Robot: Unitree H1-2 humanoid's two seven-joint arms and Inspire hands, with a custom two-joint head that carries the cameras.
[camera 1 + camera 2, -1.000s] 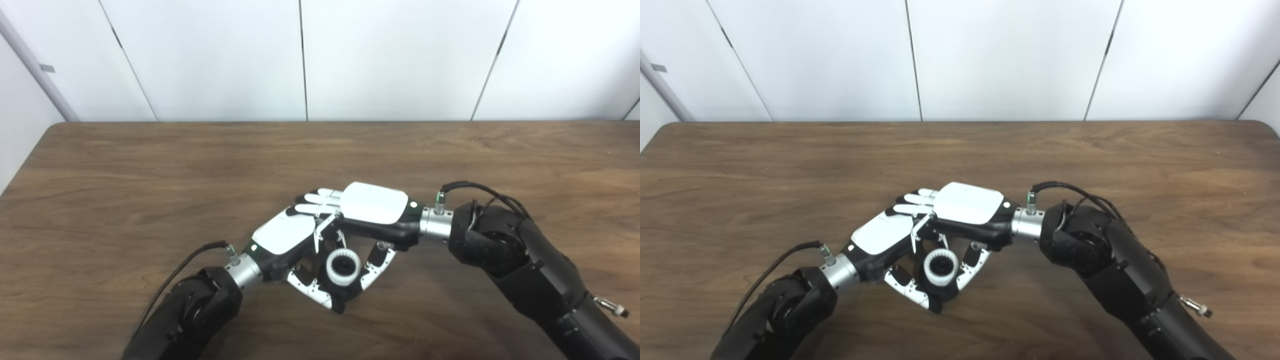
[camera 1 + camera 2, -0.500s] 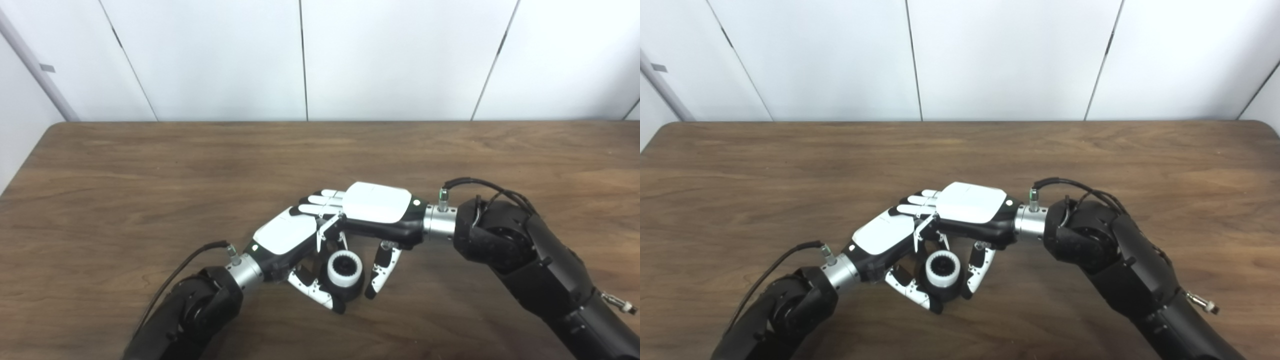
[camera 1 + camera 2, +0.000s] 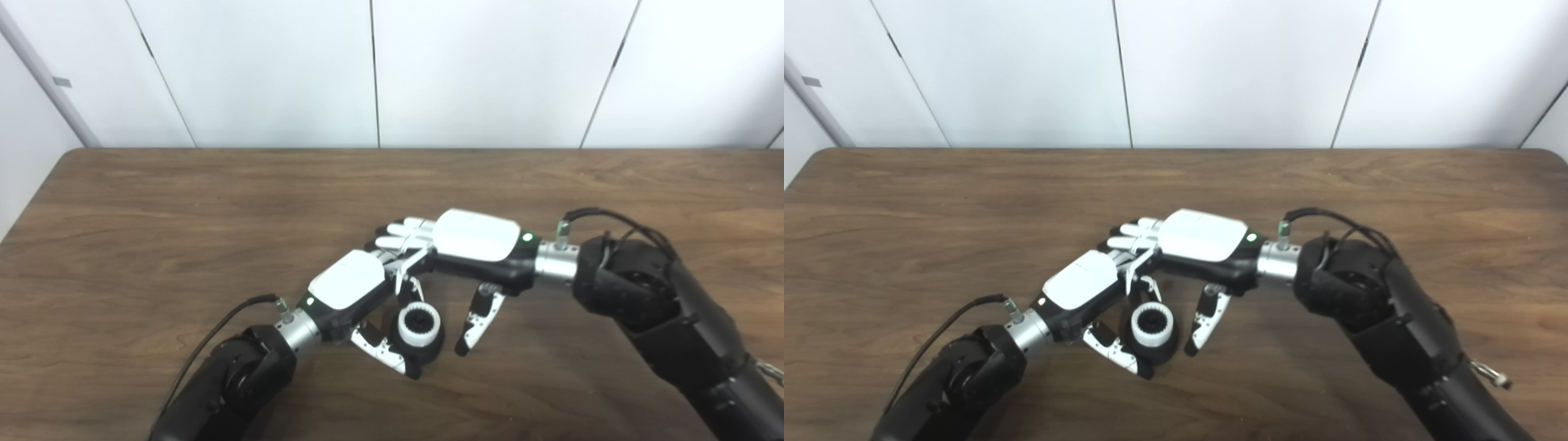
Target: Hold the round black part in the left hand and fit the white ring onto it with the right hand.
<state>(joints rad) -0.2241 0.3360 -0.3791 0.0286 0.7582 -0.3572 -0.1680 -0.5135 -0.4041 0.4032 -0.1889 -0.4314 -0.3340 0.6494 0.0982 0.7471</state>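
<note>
The white ring (image 3: 419,323) with its dark toothed bore sits on top of the round black part (image 3: 431,346), just above the table. My left hand (image 3: 348,289) is shut on the black part, its thumb curled around the near side and its fingers on the far side, mostly hidden. My right hand (image 3: 476,240) hovers just right of and above it, open. Its fingers stretch over the left hand's fingers, and its thumb hangs down a short way right of the ring without touching it. In the right eye view the ring (image 3: 1152,322) shows the same way.
A brown wooden table (image 3: 184,202) fills the view, with white wall panels (image 3: 275,67) behind its far edge. Both black forearms come in from the bottom corners. No other objects lie on the table.
My right hand's thumb has come off the ring and black part, and the hand has drawn back to the right and slightly up. The left hand keeps its hold, the ring staying on the part.
</note>
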